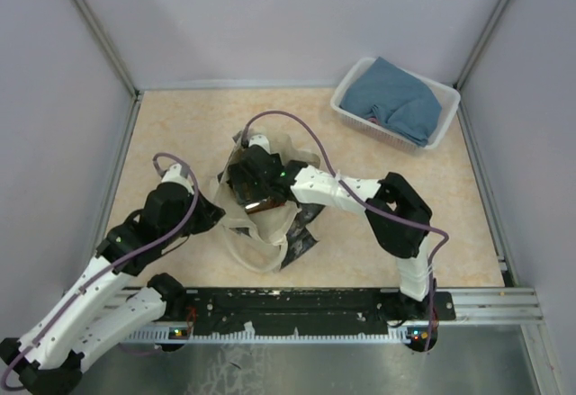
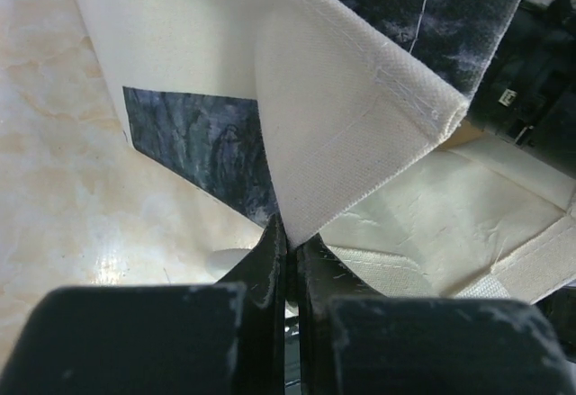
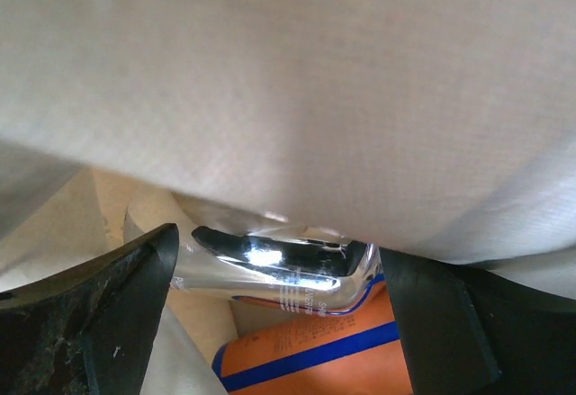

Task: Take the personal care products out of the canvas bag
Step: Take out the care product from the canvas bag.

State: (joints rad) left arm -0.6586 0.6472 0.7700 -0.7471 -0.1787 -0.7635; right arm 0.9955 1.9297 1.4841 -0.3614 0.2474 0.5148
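Presently, left end effector (image 2: 286, 237) is clamped on canvas bag (image 2: 342, 125) hem; right end effector (image 3: 279, 249) spread wide astride glossy bottle (image 3: 297, 280); orange-blue bottle (image 3: 306, 359) print illegible.

The top external camera looks down from above and behind the arm bases, far enough back to take in the whole table (image 1: 180, 125), with the canvas bag (image 1: 252, 237) mid-frame. The left wrist camera looks out along the left gripper (image 2: 286, 255) from very near, bag cloth rising just beyond the jaws. The right wrist camera sits inside the bag, cloth close above the right gripper (image 3: 279, 269) and a shiny bottle (image 3: 270, 264) between the jaws. All three views share the bag.
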